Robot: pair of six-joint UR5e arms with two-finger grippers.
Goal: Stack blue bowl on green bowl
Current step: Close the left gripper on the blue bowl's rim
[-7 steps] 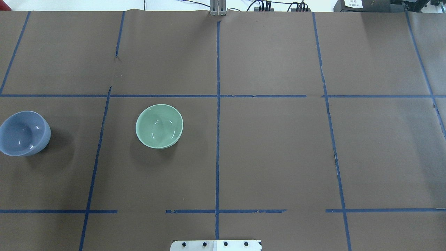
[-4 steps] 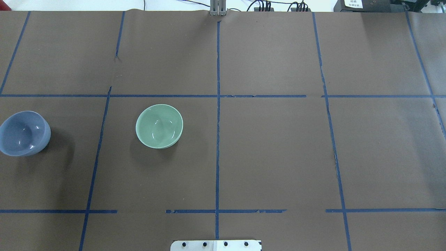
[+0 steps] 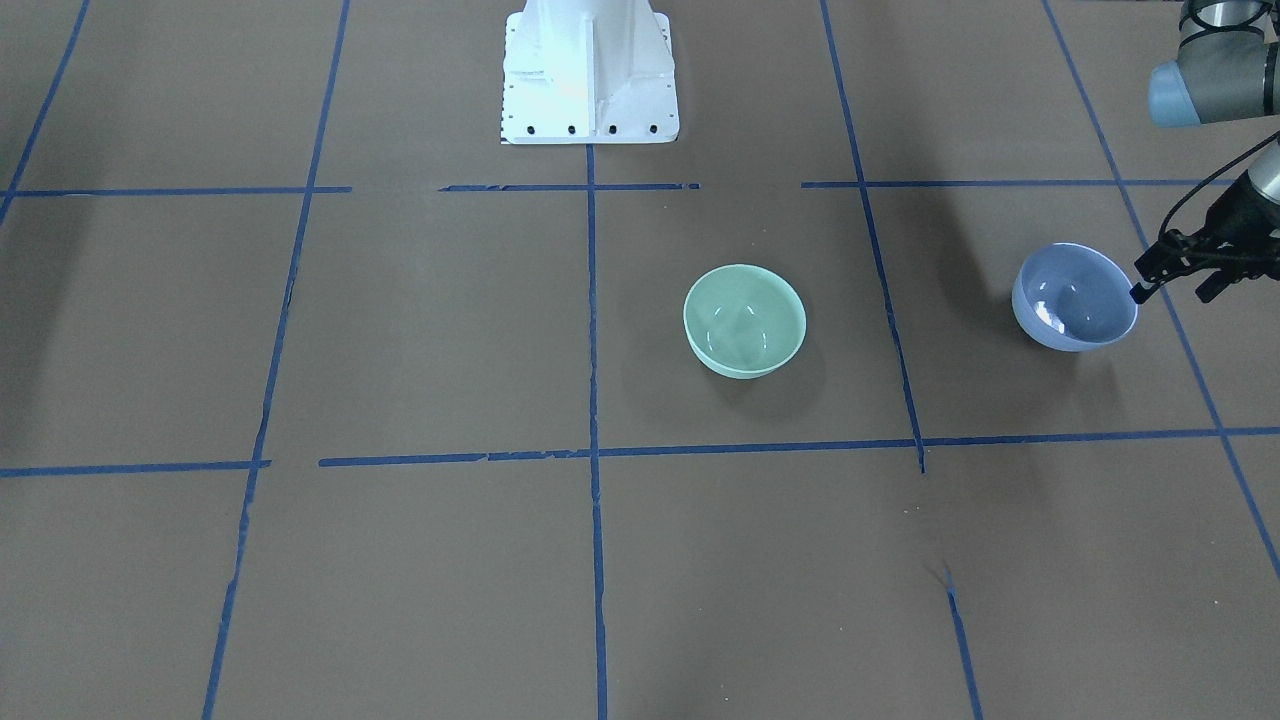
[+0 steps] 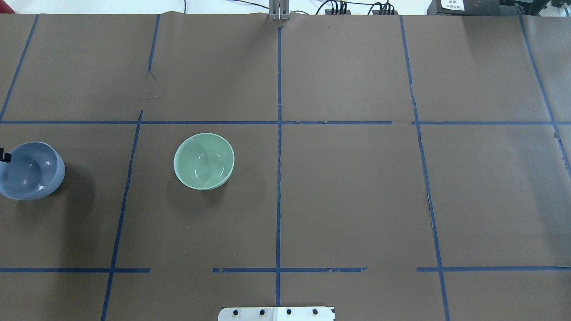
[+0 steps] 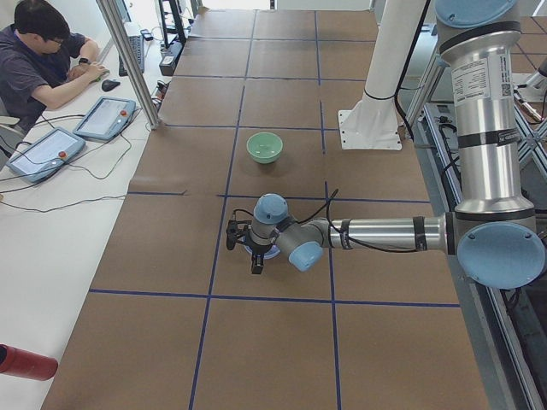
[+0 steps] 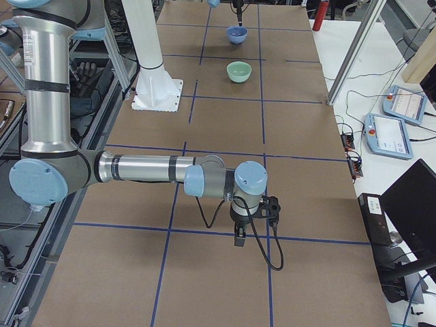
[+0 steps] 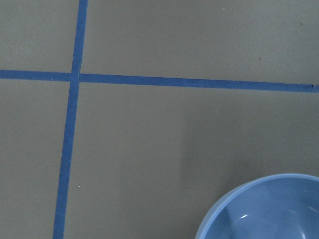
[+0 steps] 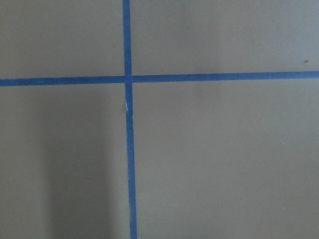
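The blue bowl stands upright on the brown paper at my far left; it also shows in the overhead view and at the bottom right of the left wrist view. The green bowl stands apart from it, nearer the table's middle. My left gripper is open and empty, held at the blue bowl's outer rim, with one fingertip just over that rim. My right gripper hangs low over bare paper far from both bowls; it is open.
The white robot base stands at the table's near edge. Blue tape lines divide the paper into squares. An operator sits beside the table with tablets. A red object lies off the table.
A fingertip of my left gripper has come into the overhead view at the left edge, by the blue bowl. Both bowls have stayed in place.
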